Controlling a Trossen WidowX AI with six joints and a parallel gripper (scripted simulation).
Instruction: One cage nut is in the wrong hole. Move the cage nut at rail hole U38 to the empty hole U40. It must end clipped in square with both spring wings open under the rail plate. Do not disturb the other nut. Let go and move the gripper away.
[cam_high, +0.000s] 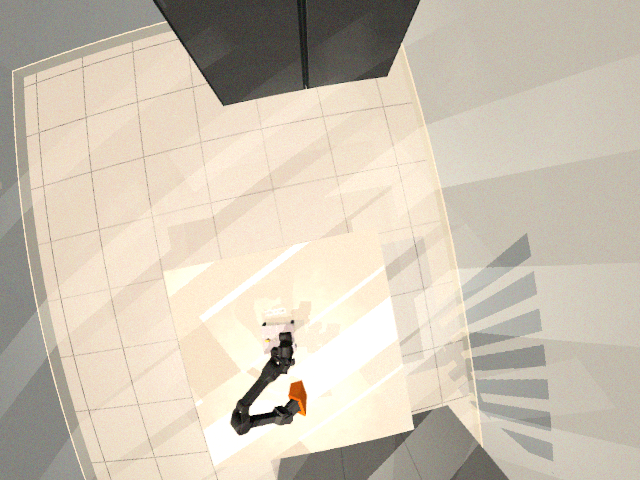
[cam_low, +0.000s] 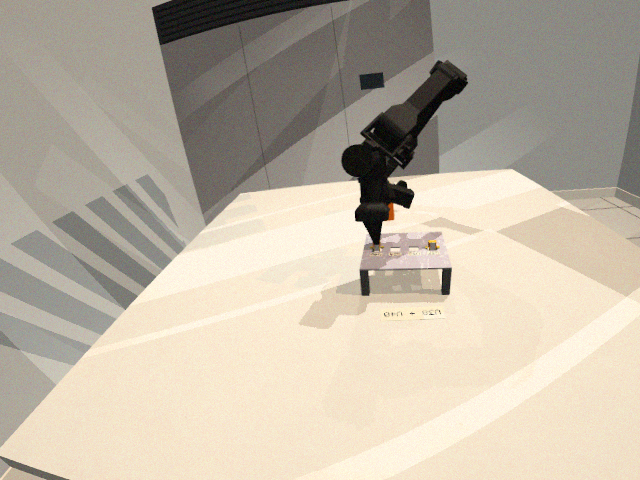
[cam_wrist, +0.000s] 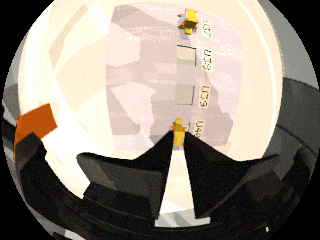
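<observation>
A cream rectangular table (cam_high: 361, 413) (cam_low: 258, 387) (cam_wrist: 55, 75), streaked with light and shadow, stands on a pale tiled floor (cam_high: 113, 155) (cam_low: 604, 211), with grey walls (cam_high: 568, 103) (cam_low: 516, 103) around. From above, a dark two-panelled block (cam_high: 258, 51) is at 12 o'clock. The pale mauve rail plate (cam_high: 273, 330) (cam_low: 408, 260) (cam_wrist: 150, 60) stands on dark legs; in the exterior view, a printed cream strip (cam_low: 412, 313) lies at its 6 o'clock.

The black parallel-jaw gripper (cam_high: 285, 338) (cam_low: 376, 243) (cam_wrist: 178, 136) points down at the plate's U40 end, closed on the small yellow cage nut (cam_low: 376, 248) (cam_wrist: 178, 131). In the wrist view the nut sits between the fingertips, at their 12 o'clock tip, at hole U40; whether it is seated square or its wings are open underneath cannot be told. Holes U38 and U39 are empty. The other yellow-and-grey cage nut (cam_high: 267, 341) (cam_low: 432, 244) (cam_wrist: 188, 21) is at U37, well apart at 12 o'clock.
</observation>
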